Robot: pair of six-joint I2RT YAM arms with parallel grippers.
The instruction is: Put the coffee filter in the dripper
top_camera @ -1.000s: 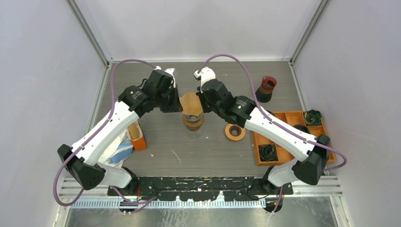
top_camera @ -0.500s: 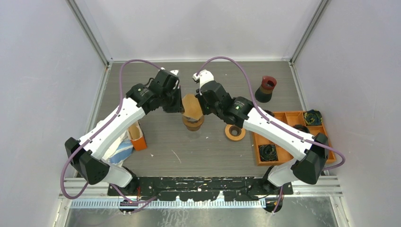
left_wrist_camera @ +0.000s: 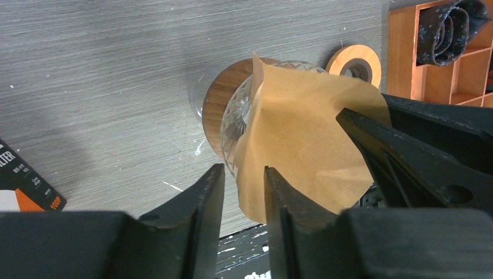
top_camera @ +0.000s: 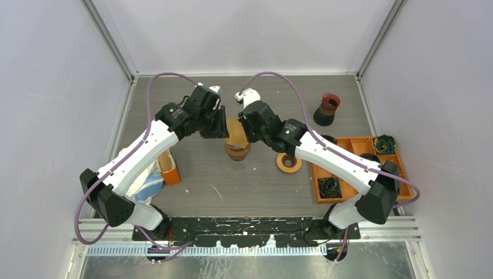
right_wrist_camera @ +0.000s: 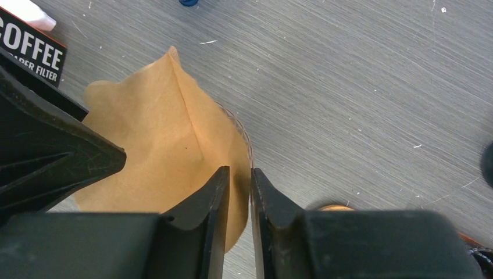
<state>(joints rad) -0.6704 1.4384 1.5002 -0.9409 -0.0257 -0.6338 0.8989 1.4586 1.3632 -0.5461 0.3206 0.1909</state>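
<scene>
Over dripper (top_camera: 237, 152), coffee filter (top_camera: 234, 130) between left end effector (top_camera: 222, 124) and right end effector (top_camera: 244, 125)

**Two arms reaching in, wrists almost nose to nose**

The left arm (top_camera: 139, 152) is stretching forward and inward from its base. The right arm (top_camera: 331, 157) is mirroring it, so the two wrists are facing each other mid-table. The left gripper (left_wrist_camera: 244, 171) is holding its fingers a narrow slit apart, with an edge of the coffee filter (left_wrist_camera: 302, 145) lying in the gap. The right gripper (right_wrist_camera: 239, 171) is pinching the filter's other side, jaws nearly together.
</scene>
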